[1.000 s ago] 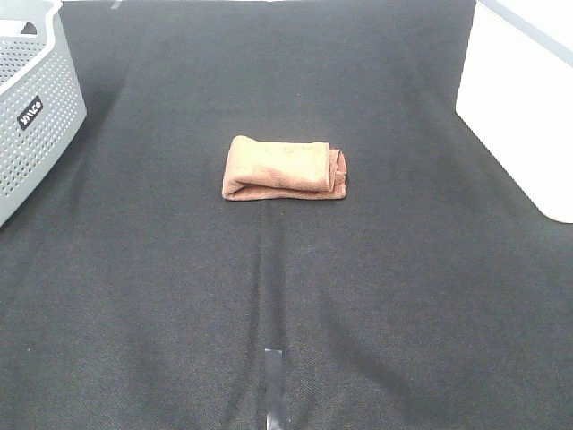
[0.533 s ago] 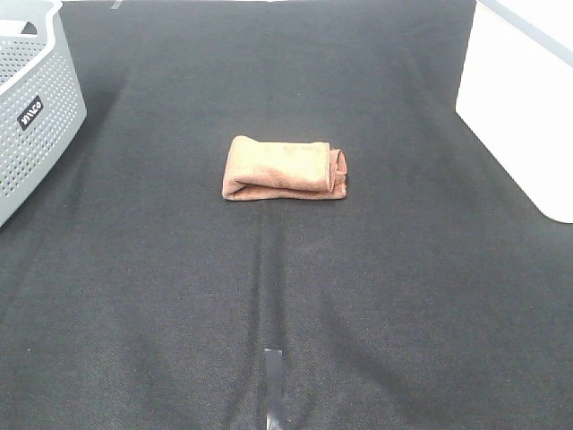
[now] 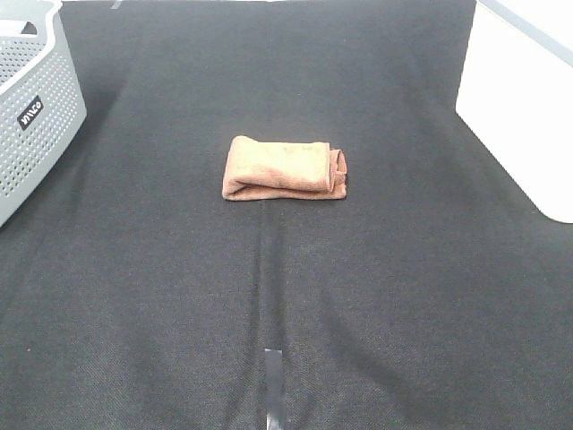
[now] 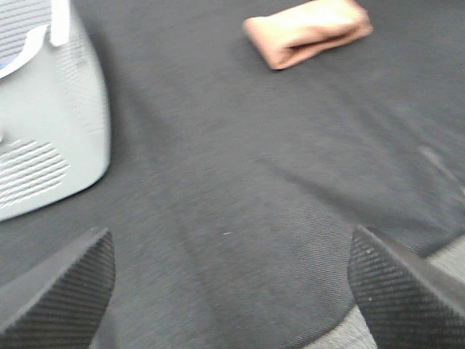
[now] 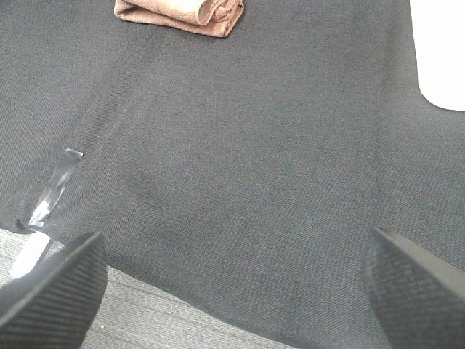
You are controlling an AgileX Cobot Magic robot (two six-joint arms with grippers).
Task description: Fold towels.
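Observation:
The reddish-brown towel [image 3: 285, 168] lies folded into a small rectangle on the black cloth at the middle of the table. It also shows in the left wrist view [image 4: 308, 30] and in the right wrist view [image 5: 182, 14]. No tag is visible. My left gripper [image 4: 232, 291] is open and empty, well short of the towel, near the grey basket. My right gripper [image 5: 240, 291] is open and empty near the table's front edge, far from the towel. Neither arm shows in the exterior high view.
A grey perforated basket [image 3: 31, 107] stands at the far left and shows in the left wrist view [image 4: 43, 123]. A white box [image 3: 524, 98] stands at the right. A strip of tape [image 3: 273, 385] marks the cloth near the front edge.

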